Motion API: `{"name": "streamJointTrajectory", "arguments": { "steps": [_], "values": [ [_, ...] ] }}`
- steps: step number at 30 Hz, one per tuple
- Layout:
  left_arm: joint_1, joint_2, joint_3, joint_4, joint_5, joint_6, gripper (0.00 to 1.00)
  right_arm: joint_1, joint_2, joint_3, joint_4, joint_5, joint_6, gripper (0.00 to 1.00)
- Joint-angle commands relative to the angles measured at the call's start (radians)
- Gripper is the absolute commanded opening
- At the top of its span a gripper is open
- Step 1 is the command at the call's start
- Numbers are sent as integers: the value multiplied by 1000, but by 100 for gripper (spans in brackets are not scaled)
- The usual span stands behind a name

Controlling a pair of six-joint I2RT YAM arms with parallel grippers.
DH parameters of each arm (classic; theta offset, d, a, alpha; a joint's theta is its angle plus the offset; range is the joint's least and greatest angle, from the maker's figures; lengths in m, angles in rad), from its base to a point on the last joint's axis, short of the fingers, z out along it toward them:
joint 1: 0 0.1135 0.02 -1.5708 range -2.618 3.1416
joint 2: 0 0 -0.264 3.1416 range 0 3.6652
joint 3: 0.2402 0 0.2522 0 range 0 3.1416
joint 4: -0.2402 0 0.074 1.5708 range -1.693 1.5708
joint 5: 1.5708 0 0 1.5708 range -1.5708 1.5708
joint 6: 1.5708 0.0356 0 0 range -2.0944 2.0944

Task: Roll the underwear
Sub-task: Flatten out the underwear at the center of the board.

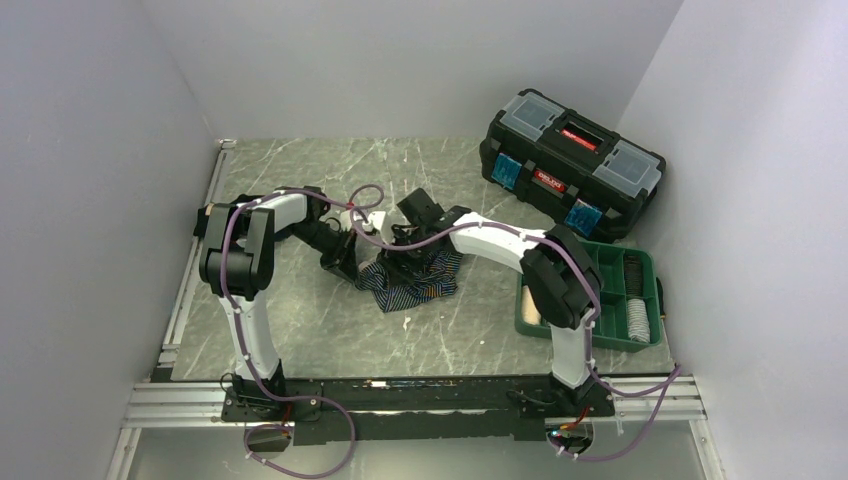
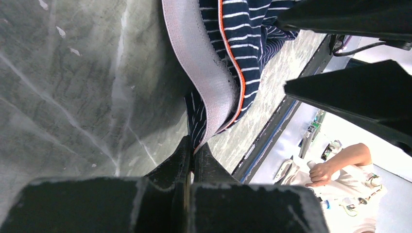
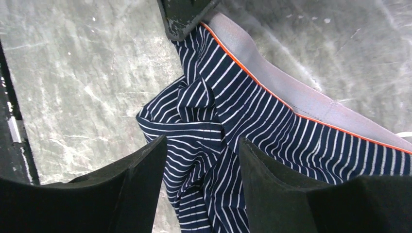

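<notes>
Two tools work one striped underwear (image 1: 410, 280) lying crumpled mid-desk (image 1: 330, 330). At its nine o'clock edge the left tool (image 2: 192, 148) is pinched fully closed on the grey waistband (image 2: 204, 73). Toward twelve o'clock the right tool (image 3: 201, 160) hangs about half spread, straddling a bunched fold and gripping nothing I can see. It looks like flattening before rolling; next, I'd guess, that bunch needs smoothing.

— Evenly lit from overhead?
— Soft and diffuse in the top view; only faint shadow beside the underwear (image 1: 410, 278) on the surface (image 1: 300, 330).
— Wrist views?
— Sharp on the stripes, blurred on the near fingers (image 3: 121, 194) of the right end effector (image 3: 201, 141). Blown-out white beyond the underwear, left wrist view.
</notes>
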State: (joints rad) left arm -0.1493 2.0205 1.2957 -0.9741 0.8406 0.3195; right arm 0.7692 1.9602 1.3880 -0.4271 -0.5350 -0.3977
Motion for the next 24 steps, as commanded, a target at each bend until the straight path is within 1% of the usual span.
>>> {"name": "streamJointTrajectory", "arguments": {
  "steps": [1, 9, 24],
  "values": [
    [5, -23, -8, -9, 19, 23, 0, 6, -82, 10, -26, 13, -13, 59],
    [6, -29, -5, -14, 20, 26, 0, 7, -55, 21, -60, -5, -19, 51],
    [6, -21, 1, -17, 28, 29, 0, 7, 74, 68, -57, -5, -16, 50]
  ]
}}
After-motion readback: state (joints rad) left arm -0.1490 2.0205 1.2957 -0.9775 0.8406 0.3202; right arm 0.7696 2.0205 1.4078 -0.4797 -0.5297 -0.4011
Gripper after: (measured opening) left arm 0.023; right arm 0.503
